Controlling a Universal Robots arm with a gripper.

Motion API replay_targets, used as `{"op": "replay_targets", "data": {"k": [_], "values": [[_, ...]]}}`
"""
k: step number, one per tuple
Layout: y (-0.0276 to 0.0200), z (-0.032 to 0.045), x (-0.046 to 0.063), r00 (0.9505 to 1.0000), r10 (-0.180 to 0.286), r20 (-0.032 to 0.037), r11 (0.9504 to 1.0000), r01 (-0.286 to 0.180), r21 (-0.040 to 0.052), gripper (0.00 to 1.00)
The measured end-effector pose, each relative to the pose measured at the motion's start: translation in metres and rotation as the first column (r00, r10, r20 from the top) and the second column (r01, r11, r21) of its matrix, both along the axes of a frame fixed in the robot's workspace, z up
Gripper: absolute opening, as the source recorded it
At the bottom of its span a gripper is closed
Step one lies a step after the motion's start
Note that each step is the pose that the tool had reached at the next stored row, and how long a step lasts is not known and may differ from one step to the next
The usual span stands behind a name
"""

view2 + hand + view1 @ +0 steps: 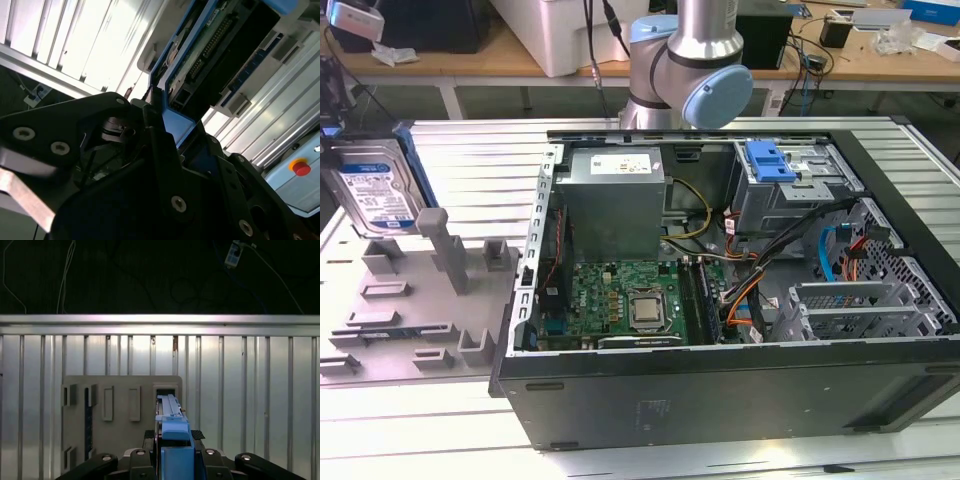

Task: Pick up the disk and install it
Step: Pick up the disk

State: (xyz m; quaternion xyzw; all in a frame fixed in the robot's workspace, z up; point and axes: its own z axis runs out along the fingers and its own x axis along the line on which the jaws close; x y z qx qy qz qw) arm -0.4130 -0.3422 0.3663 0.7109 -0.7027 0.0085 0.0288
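Disk hangs on edge above the grey fixture on the bench, at nine o'clock from the case in the exterior view. End effector clamps its edge. Installing well likely means pushing straight along the slot, without tilt.
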Motion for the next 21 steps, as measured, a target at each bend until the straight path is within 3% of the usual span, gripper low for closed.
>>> {"op": "replay_targets", "data": {"k": [13, 21], "values": [[0.0001, 0.0235, 0.000, 1.0000, 0.000, -0.0001, 1.0000, 0.000, 0.0001, 0.37], [0.0001, 0.0473, 0.001, 1.0000, 0.000, 0.0000, 1.0000, 0.000, 0.0000, 0.37]]}}
